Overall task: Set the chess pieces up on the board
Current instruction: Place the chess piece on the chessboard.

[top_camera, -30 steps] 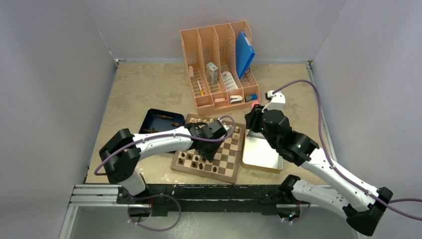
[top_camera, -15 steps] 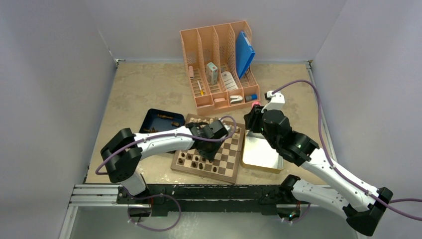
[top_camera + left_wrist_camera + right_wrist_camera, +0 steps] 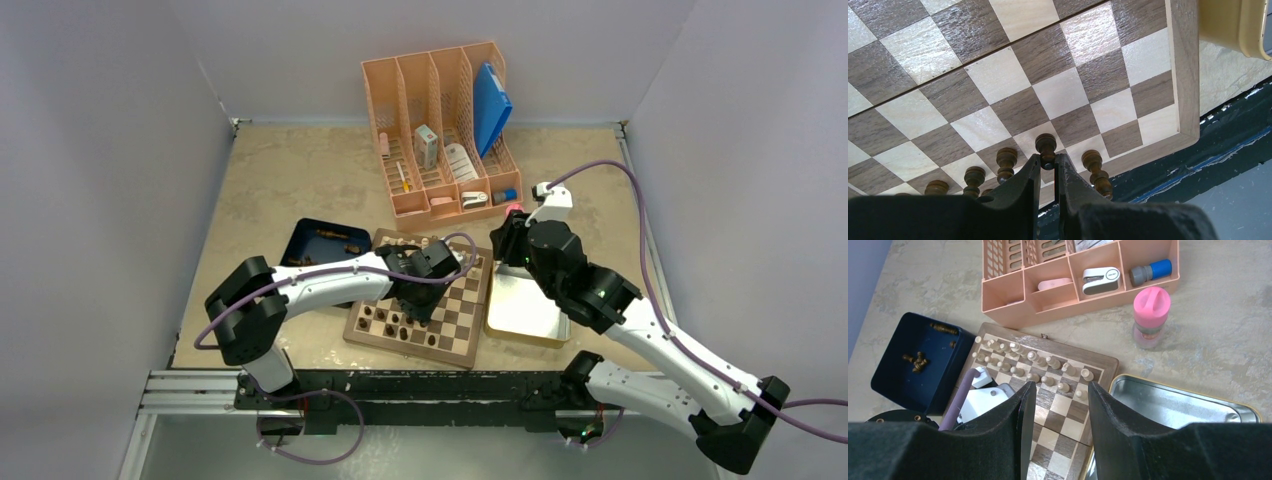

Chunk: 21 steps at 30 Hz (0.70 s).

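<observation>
The board (image 3: 458,320) lies in front of the arms. My left gripper (image 3: 1048,161) is low over its near rows, shut on the neck of a dark brown pawn (image 3: 1046,146) that stands upright on a square. Other dark chess pieces (image 3: 1006,159) stand in the same near row, one (image 3: 1093,162) to the right of the held pawn. From above, the left gripper (image 3: 415,308) covers that spot. My right gripper (image 3: 1058,387) hangs open and empty above the board's (image 3: 1058,415) right part. More dark pieces (image 3: 918,361) lie in the blue tray (image 3: 898,385).
Pale pieces (image 3: 1048,362) fill the board's two far rows. A metal tin (image 3: 525,310) lies against the board's right side. Behind stand a pink desk organizer (image 3: 445,130) and a pink-capped bottle (image 3: 1150,315). The blue tray (image 3: 310,245) is left of the board.
The left arm's elbow has crept slightly to the right while its gripper stays over the near rows. The right arm has not moved.
</observation>
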Tool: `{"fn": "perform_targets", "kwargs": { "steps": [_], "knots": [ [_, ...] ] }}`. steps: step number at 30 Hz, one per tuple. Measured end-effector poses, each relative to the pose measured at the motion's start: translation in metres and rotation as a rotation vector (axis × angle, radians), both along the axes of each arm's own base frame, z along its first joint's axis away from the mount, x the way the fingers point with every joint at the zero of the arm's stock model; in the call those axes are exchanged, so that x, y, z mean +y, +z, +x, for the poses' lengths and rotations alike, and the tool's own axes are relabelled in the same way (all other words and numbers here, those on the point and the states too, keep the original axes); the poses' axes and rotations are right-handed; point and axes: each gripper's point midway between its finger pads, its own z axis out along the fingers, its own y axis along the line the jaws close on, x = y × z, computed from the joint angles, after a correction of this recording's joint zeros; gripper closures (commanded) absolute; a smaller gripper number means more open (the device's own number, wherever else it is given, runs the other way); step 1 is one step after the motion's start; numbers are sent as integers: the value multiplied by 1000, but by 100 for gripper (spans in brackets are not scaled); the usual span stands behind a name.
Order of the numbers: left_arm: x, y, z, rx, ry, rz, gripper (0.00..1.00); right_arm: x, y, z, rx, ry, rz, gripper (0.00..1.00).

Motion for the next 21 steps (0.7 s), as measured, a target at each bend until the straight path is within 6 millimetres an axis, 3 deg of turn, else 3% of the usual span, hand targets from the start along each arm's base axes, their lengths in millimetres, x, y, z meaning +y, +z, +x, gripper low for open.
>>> {"fn": "perform_targets", "kwargs": {
  "steps": [21],
  "knots": [
    [1, -1, 1, -3, 25, 13, 89, 0, 6, -2, -13, 9, 22, 54]
  ]
}}
